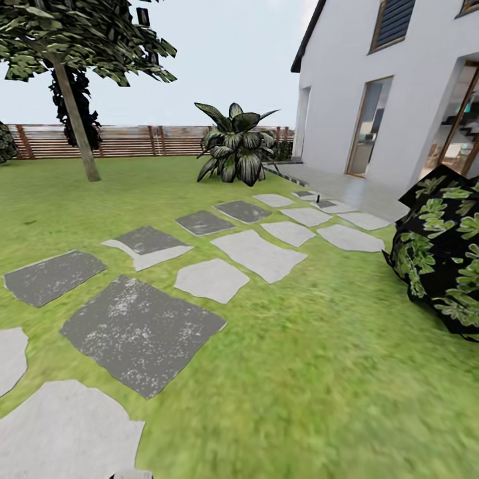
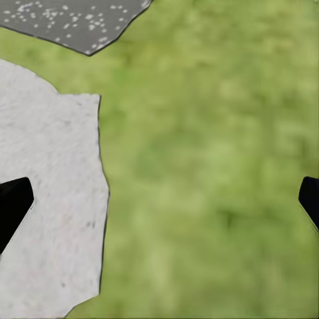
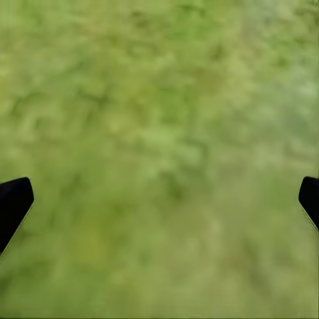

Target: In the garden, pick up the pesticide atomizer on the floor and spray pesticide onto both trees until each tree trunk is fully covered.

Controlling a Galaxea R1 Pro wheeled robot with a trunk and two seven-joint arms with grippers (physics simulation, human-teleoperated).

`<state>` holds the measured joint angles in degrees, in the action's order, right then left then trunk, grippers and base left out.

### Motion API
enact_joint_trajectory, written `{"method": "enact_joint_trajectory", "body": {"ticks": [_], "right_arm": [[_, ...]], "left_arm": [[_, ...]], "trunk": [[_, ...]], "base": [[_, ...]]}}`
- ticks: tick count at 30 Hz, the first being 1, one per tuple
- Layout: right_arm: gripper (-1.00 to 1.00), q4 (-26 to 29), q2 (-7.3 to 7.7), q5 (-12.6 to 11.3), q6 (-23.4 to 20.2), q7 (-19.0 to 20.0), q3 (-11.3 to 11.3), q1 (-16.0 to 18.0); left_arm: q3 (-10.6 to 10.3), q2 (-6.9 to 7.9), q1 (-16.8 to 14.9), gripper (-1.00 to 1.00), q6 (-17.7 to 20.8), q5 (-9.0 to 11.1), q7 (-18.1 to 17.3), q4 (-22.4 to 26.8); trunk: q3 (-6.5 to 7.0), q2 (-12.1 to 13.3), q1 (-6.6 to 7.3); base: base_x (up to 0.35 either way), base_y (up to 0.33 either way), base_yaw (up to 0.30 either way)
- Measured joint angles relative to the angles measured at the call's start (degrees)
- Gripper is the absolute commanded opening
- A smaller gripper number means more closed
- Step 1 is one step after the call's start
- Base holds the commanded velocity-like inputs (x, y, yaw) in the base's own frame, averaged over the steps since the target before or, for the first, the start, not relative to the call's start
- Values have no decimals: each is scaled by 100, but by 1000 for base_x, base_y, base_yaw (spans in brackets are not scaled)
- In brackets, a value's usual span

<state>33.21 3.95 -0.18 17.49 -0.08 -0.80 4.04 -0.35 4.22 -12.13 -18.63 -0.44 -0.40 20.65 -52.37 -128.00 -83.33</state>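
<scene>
Pale and dark stepping stones (image 1: pixel 140 329) cross the grass floor (image 1: pixel 313 392) toward a white house (image 1: pixel 392 86). One leaning tree (image 1: pixel 74 113) stands by the slatted fence (image 1: pixel 133 141) (likely atomizer, small and dark, on the far stones near the patio). Left gripper (image 2: pixel 159 203) and right gripper (image 3: pixel 159 203) jaws spread wide, empty.

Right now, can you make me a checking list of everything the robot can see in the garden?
Surface: green lawn with grey and pale stepping stones crossing it.
Job's things: one leaning tree far off by the fence; atomizer: likely the small dark upright thing on the far stones by the patio.
Clutter: big leafy plant, dark leafy bush.
Grippers: left gripper open over a pale stone edge and grass; right gripper open over bare grass. Both hold nothing.
Cables: nothing seen.
Surroundings: brown slat fence, white house with a patio.
</scene>
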Motion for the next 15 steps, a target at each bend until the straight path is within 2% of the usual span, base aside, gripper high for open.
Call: {"method": "enact_joint_trajectory", "body": {"ticks": [15], "right_arm": [[100,-10,0,9,0,0,1,0]], "left_arm": [[0,0,0,100,0,0,1,0]], "trunk": [[0,0,0]], "base": [[340,0,0]]}}
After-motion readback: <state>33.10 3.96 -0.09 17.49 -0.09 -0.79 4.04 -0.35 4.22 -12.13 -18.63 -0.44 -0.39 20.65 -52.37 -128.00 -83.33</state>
